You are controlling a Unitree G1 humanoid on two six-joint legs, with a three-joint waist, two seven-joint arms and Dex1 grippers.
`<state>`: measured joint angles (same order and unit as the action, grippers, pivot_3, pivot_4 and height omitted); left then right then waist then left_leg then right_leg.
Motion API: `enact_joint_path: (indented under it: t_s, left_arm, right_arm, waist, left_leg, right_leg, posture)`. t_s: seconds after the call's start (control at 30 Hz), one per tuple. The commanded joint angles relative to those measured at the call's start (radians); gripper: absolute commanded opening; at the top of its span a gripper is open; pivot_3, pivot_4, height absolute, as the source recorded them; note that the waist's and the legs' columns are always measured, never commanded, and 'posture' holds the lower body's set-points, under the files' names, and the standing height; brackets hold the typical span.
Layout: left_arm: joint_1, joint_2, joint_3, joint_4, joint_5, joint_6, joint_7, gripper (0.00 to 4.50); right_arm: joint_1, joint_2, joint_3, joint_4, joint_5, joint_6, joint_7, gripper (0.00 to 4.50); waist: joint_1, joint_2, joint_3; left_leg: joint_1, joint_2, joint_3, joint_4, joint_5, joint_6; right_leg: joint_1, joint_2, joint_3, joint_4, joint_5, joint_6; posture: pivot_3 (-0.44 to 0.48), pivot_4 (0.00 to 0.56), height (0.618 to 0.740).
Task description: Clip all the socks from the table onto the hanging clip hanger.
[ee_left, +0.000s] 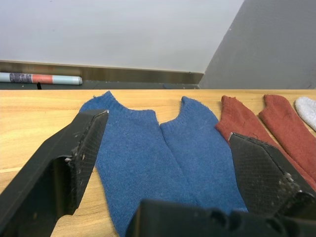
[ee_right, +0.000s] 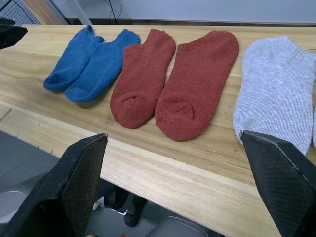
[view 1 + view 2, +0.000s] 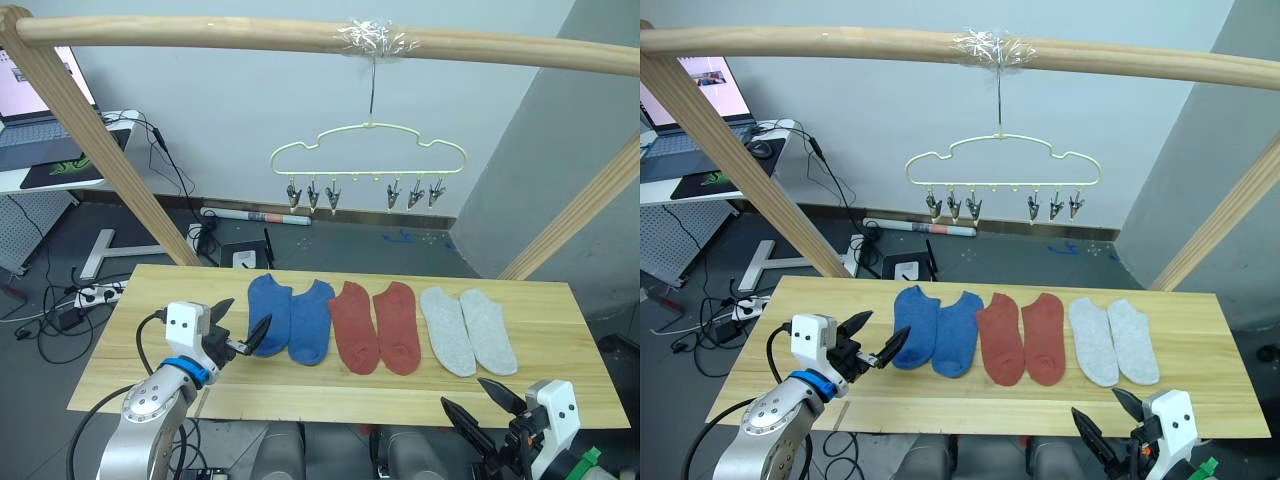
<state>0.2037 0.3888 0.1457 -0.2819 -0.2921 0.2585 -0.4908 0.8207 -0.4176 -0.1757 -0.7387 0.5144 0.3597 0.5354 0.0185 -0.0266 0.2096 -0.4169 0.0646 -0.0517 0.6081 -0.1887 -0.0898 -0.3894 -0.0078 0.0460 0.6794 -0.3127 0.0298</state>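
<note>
The left claw [image 3: 246, 333] hovers wide open, empty, just beside the blue socks [image 3: 290, 318] lying on the table [image 3: 140, 340]. The right claw [image 3: 483, 402], also spread and empty, sits off the table's near edge.

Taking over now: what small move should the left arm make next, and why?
Probably ease the left gripper forward and down onto the nearest blue sock. Its fingers are open beside that sock, all six socks lie flat on the table, and the hanger's clips are empty.
</note>
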Motion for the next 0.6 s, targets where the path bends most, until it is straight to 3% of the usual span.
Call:
enact_joint_path:
  t_s: [0.03,0.17,0.57,0.6]
  left_arm:
    - [-0.022,0.016,0.012,-0.068,-0.02,0.078,0.025,4.46]
    - [-0.086,0.023,0.013,-0.113,-0.065,0.214,0.046,4.46]
    - [-0.157,-0.016,-0.009,-0.133,-0.042,0.216,0.092,4.46]
    - [-0.169,-0.024,-0.009,-0.123,-0.034,0.198,0.1,4.28]
  right_arm:
    - [0.004,-0.005,-0.007,-0.007,0.001,-0.012,0.01,4.5]
    - [-0.002,-0.009,-0.008,-0.007,0.0,-0.008,0.01,4.5]
    - [-0.021,-0.018,-0.008,-0.025,0.009,0.013,-0.002,4.5]
    - [-0.029,-0.019,-0.007,-0.031,0.014,0.02,-0.005,4.5]
  waist:
    - [0.0,0.0,0.0]
    - [0.004,0.0,0.001]
    - [0.005,0.0,0.001]
    - [0.005,0.0,0.001]
  left_leg:
    - [0.0,0.0,0.0,0.0,0.0,0.0]
    - [0.0,0.0,-0.001,0.0,0.0,0.0]
    - [0.0,0.0,0.0,0.0,-0.001,0.0]
    - [0.0,0.0,0.0,0.0,-0.001,0.0]
  right_leg:
    - [0.0,0.0,0.0,0.0,0.0,0.0]
    - [0.0,0.0,-0.001,0.0,0.0,0.0]
    - [0.0,0.001,-0.001,0.0,0.0,0.0]
    - [0.0,0.001,-0.001,0.0,0.0,0.0]
  posture:
    - [0.077,0.204,0.74]
    - [0.079,0.204,0.74]
    - [0.077,0.203,0.74]
    - [0.077,0.203,0.74]
